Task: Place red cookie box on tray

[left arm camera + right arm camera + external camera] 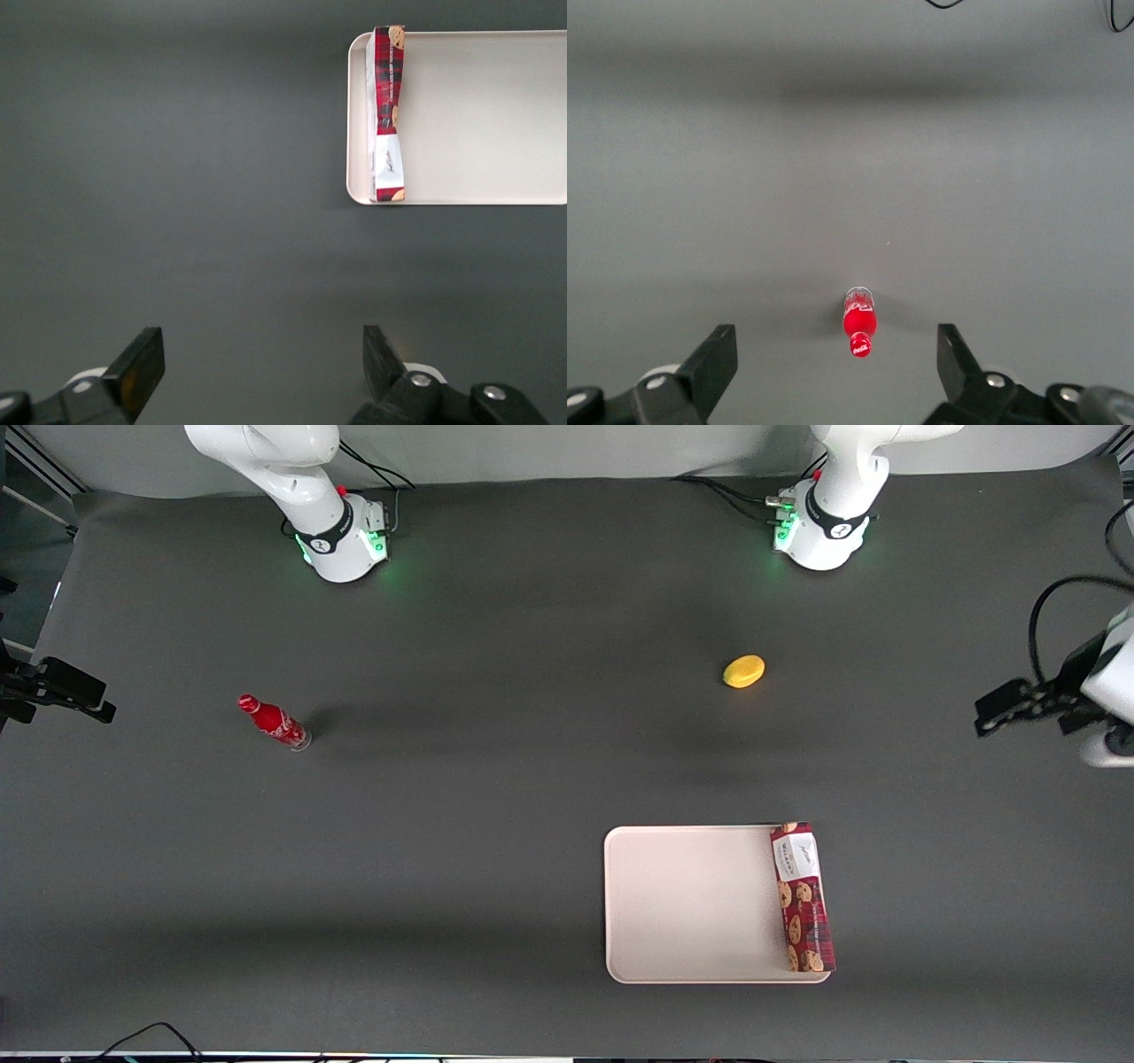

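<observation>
The red cookie box [803, 899] [388, 113] lies on the pale tray [691, 903] [487, 115], along the tray's short edge toward the working arm's end of the table. Its white label end points away from the front camera. My left gripper [997, 710] [261, 350] hangs open and holds nothing. It is well apart from the tray, out toward the working arm's end of the table and farther from the front camera than the box. Only dark table shows between its fingers [140, 363].
A yellow lemon [743, 671] lies on the dark table [496, 779], farther from the front camera than the tray. A small red bottle [275, 723] [860, 320] is toward the parked arm's end. Cables run along the table's front edge [151, 1036].
</observation>
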Controlling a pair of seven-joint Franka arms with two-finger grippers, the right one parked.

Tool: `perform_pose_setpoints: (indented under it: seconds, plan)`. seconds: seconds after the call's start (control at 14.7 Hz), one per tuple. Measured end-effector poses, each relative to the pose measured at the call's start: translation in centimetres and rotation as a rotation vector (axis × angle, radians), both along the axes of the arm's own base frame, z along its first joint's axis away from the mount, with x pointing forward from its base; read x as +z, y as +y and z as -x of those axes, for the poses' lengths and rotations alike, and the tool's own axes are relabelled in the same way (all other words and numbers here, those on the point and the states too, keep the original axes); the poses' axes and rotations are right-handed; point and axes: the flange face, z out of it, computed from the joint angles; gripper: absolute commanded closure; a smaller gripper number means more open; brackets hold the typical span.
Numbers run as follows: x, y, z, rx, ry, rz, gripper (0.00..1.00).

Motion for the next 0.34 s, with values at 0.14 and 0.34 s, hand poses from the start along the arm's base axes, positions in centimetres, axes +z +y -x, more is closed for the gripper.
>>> perform_pose_setpoints:
  seconds: [0.14,0.34]
  plan:
    - [1.9,0.8,2.0,0.003,-0.006,-0.005,0.00]
    - [3.3,1.9,3.5,0.002,-0.014,-0.009,0.00]
